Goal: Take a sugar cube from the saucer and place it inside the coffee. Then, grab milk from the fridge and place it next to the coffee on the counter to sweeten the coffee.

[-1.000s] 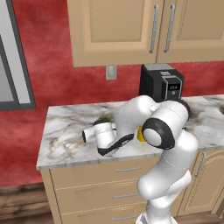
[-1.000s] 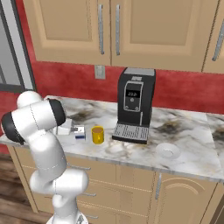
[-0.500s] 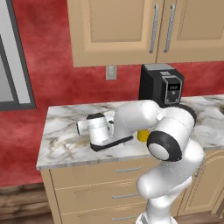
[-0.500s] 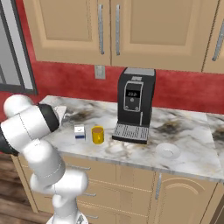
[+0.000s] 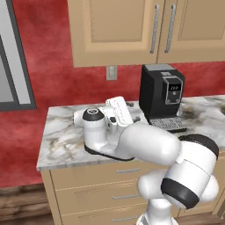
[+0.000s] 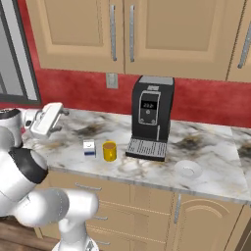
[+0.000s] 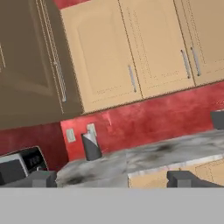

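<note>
- Gripper [image 6: 58, 121] jaws wide, empty, raised over counter [image 6: 206, 162] left end.
- Milk carton [image 6: 89, 147] just beside coffee mug [image 6: 109, 151], near front edge; placement apparently finished.

On the counter [image 6: 206, 162], the milk [image 6: 89, 147] stands just left of the coffee [image 6: 109, 151], coffee machine [image 6: 151, 117] right

The marble surface [image 6: 211, 162] runs across mid-frame in the right base view, over tan drawers. Directly on it: a white carton with a blue band [image 6: 89, 147] at left of centre, a yellow mug [image 6: 109, 151] just beside it to the right, a black coffee machine [image 6: 150, 118] at centre, and a pale saucer [image 6: 188, 169] at lower right, apart from the machine.
</note>
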You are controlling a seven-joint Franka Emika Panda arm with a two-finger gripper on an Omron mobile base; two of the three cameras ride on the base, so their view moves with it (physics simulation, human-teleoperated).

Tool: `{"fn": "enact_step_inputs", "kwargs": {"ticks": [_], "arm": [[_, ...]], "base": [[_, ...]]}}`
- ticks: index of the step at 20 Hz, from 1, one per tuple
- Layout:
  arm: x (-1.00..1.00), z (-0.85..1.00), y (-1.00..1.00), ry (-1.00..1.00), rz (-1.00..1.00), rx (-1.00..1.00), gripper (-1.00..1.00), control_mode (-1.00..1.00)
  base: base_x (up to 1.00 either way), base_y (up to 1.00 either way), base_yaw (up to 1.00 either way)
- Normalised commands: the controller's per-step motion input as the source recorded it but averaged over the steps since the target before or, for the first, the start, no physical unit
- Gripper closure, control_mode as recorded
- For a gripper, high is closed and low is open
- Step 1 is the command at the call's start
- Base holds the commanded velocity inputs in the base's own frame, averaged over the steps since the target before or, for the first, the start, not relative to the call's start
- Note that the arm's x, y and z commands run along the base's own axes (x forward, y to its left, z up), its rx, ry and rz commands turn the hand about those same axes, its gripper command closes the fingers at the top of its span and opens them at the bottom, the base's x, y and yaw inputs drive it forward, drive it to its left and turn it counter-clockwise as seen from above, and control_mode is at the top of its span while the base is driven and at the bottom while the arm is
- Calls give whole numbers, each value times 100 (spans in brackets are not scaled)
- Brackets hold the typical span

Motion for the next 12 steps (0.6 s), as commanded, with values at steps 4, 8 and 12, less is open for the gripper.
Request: {"fn": "enact_step_inputs", "kwargs": {"ticks": [4,8,12], "arm": [[-100,86,-18,-28,-17,0,-100,-100],[-100,53,-30,-30,-18,0,-100,-100],[-100,17,-15,-42,-13,0,-100,-100]], "base": [[0,0,0],[0,0,0],[0,0,0]]}}
